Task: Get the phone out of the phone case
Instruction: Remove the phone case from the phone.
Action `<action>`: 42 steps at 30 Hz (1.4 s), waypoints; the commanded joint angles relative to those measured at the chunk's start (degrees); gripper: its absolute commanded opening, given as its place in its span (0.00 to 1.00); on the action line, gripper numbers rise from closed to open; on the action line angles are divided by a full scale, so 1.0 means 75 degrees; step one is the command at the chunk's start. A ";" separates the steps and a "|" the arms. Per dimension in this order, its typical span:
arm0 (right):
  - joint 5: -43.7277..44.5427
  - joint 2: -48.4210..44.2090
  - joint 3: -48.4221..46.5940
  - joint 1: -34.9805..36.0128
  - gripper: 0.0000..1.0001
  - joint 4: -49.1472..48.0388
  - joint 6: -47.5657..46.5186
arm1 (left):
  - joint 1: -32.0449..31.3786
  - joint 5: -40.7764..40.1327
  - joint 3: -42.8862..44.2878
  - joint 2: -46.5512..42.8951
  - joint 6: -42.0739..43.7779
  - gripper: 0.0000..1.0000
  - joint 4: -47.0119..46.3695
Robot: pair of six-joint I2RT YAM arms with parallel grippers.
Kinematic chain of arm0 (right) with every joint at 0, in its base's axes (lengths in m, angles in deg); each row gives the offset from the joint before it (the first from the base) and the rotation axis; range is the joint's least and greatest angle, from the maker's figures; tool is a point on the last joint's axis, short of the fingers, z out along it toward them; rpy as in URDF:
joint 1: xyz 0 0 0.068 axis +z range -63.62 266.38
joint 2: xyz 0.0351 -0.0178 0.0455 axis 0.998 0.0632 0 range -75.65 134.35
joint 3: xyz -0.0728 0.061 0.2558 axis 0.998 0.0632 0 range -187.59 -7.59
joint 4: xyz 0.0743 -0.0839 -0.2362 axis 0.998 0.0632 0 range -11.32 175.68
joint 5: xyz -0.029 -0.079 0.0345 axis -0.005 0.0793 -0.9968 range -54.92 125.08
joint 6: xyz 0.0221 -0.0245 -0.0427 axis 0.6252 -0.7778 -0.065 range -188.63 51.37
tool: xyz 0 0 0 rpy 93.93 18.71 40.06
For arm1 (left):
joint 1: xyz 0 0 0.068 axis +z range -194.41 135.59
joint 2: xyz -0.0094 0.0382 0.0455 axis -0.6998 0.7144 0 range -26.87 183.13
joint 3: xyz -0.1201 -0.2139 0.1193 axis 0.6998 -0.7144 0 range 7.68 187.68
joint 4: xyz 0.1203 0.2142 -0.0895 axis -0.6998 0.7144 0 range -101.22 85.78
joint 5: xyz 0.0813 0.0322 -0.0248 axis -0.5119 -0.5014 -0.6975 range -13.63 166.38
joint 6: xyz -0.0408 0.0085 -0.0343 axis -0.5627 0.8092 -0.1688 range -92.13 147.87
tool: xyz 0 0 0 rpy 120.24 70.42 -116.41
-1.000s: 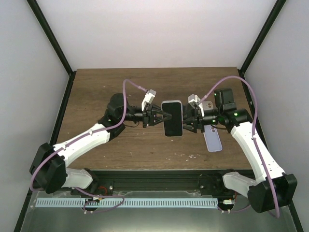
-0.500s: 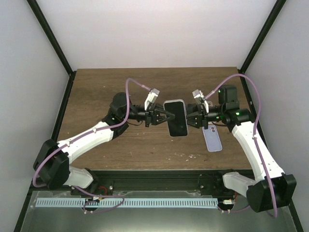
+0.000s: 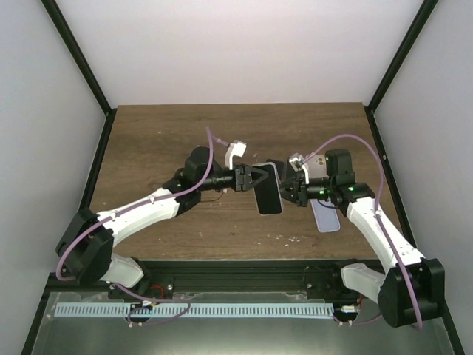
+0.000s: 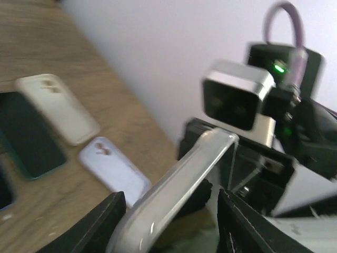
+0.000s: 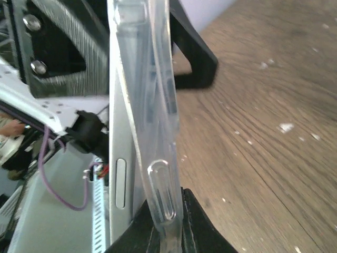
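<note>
Two grippers flank the phone (image 3: 267, 188), held in its clear case (image 5: 158, 132) above the table (image 3: 162, 140), its long axis pointing away from the bases and slightly tilted. The right gripper (image 3: 290, 191) is pinched tight on the case's right edge. The left gripper (image 3: 253, 178) sits at the left edge, jaws parted loosely around the rim and gripping nothing. I'd guess the left does the peeling.

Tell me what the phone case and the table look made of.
Phone case: clear, glossy soft plastic or silicone, likely; you see through its edge, with highlights. Table: brown wood or wood-look laminate, matte; grain streaks show.
</note>
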 commanded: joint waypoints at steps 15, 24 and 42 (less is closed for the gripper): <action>0.3101 0.0248 0.1589 -0.0030 0.01 -0.1421 0.2735 | -0.2324 -0.7216 -0.0304 -0.1124 0.1473 0.53 0.4139; 0.4611 0.1187 0.0325 -0.0141 0.01 0.1616 0.3397 | -0.4265 -0.8871 0.0807 0.0232 0.2197 0.49 0.4631; 0.4529 0.0869 0.0504 -0.0193 0.01 0.2547 0.3837 | -0.4822 -0.8370 0.1552 0.1911 0.2245 0.45 0.3522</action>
